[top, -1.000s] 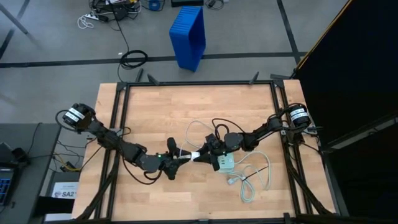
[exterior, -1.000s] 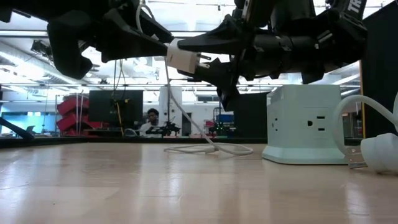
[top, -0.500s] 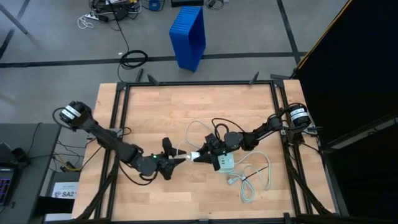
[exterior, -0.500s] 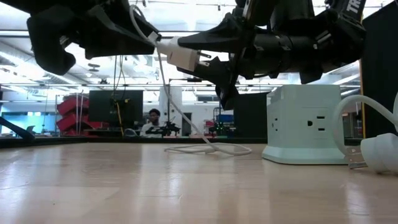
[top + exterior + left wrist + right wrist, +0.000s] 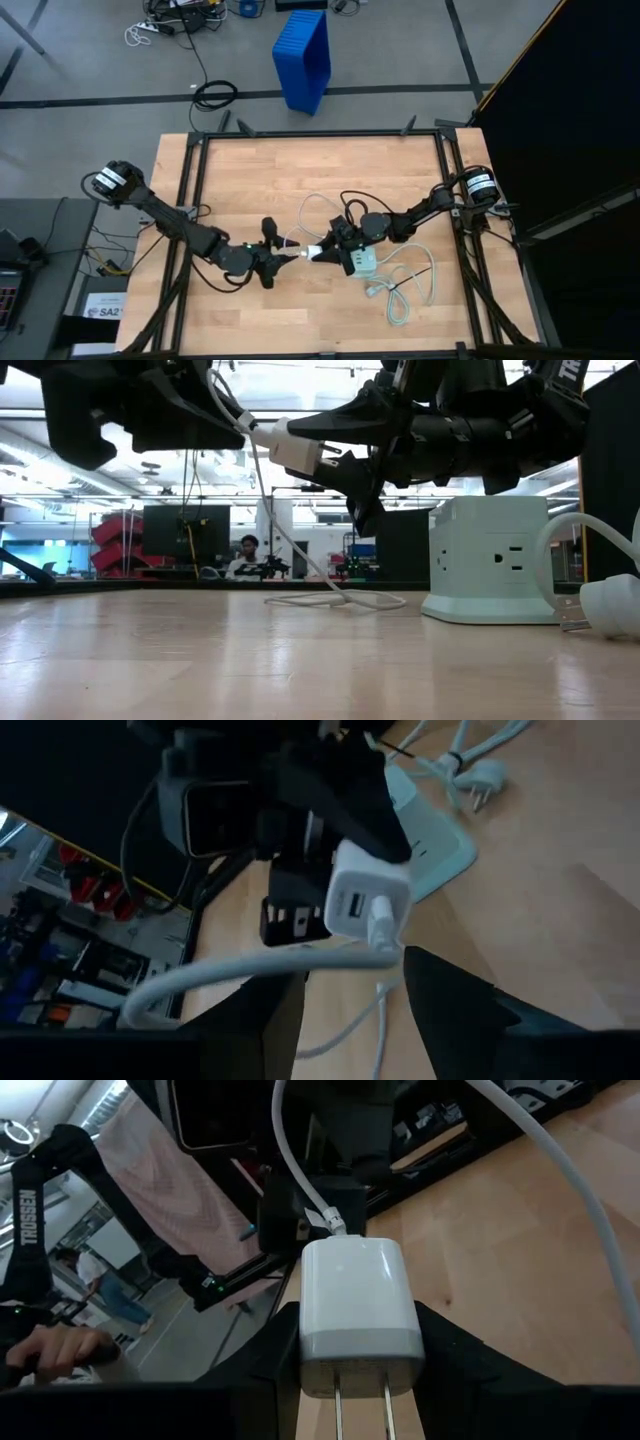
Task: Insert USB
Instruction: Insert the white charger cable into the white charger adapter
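Observation:
The USB cable is thin and white; its small plug [image 5: 381, 912] [image 5: 333, 1221] sits in the port of a small white two-prong adapter [image 5: 315, 250] [image 5: 296, 451]. From there the cable hangs down, and a slack loop [image 5: 335, 599] lies on the table. My right gripper [image 5: 329, 249] [image 5: 358, 1352] is shut on the adapter, above the table's middle. My left gripper [image 5: 279, 252] [image 5: 355, 1012] is open, a short way to the adapter's left. A near stretch of cable [image 5: 230, 976] crosses in front of its fingers. My right gripper pinches the adapter's two side faces [image 5: 312, 1342] near the prong end, one finger on each side. The fingers come level from the table's right. The adapter is lifted clear and held level, prongs [image 5: 338, 1405] toward the wrist, port face toward the left arm. My left gripper: whether the cable touches its fingers I cannot tell.
A pale green-white power cube [image 5: 362, 263] [image 5: 490, 560] stands just right of the adapter. A thicker white cord with a grey plug [image 5: 400, 295] [image 5: 603, 603] lies near the right near corner. People show in the room beyond [image 5: 245, 550] [image 5: 100, 1285].
My left gripper has drawn back from the adapter toward the table's left. The USB plug has stayed in the adapter's port, and a stretch of cable now shows between them. The adapter has kept still.

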Action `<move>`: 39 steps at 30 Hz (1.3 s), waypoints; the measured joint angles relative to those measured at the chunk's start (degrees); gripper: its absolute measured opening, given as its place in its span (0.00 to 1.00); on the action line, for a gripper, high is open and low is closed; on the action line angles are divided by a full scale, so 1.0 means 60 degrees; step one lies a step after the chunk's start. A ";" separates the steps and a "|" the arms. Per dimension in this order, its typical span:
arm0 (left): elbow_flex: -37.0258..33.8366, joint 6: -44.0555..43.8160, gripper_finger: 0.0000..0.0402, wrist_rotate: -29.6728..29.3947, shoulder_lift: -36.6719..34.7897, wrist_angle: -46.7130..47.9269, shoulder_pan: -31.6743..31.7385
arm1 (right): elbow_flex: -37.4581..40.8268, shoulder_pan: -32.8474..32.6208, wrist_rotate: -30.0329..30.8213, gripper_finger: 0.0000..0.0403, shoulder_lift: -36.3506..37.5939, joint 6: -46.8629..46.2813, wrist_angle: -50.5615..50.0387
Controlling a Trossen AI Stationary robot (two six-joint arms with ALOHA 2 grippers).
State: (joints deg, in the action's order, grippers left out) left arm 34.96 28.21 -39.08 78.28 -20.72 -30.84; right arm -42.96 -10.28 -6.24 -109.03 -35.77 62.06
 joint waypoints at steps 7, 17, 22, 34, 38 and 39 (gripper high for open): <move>-0.0007 0.0000 0.24 0.0588 0.0004 -0.0090 0.0247 | 0.0004 -0.0004 0.0000 0.28 0.0000 0.0036 -0.0007; -0.0007 0.0047 0.01 0.1028 0.0007 -0.0057 0.0291 | 0.0011 -0.0004 0.0026 0.28 0.0000 0.0058 0.0000; -0.0011 0.0048 0.01 0.1302 0.0007 -0.0051 0.0414 | 0.0020 -0.0015 0.0163 0.28 0.0000 0.0073 -0.0009; -0.0018 0.0011 0.00 0.1665 0.0000 -0.0293 0.0588 | 0.0028 -0.0026 0.0470 0.28 -0.0018 0.0206 0.0332; -0.0018 0.0004 0.00 0.1829 0.0000 -0.0349 0.0623 | 0.0018 -0.0036 0.0501 0.28 -0.0018 0.0224 0.0388; -0.0018 -0.0010 0.00 0.1859 0.0000 -0.0348 0.0642 | 0.0018 -0.0036 0.0528 0.28 -0.0018 0.0222 0.0390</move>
State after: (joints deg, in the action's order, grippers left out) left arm 34.85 28.15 -27.92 78.28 -22.81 -26.99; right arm -42.85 -10.50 -3.07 -109.14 -34.44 64.40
